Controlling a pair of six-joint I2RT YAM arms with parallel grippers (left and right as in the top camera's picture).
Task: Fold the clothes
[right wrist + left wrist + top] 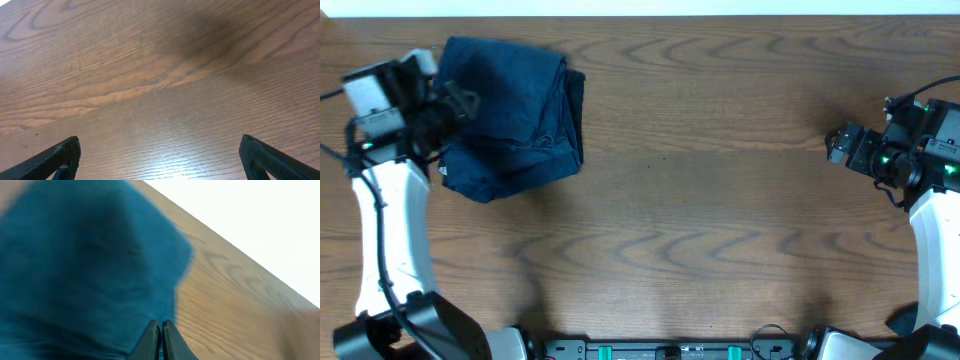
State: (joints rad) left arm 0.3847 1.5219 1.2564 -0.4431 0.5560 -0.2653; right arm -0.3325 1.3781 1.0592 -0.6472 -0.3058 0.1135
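Garment [515, 115]: a folded navy bundle at the far-left corner of the table [720, 220], nearly square and slightly longer front to back. The left gripper [460, 100] is the nearer one, at the bundle's left edge with its fingers pressed together and fabric directly ahead of the tips. The right gripper [835, 143], fingers spread wide, hangs over bare wood well apart. Nothing stands in the way.

Robot lab workbench: wood-grain table [720, 200].
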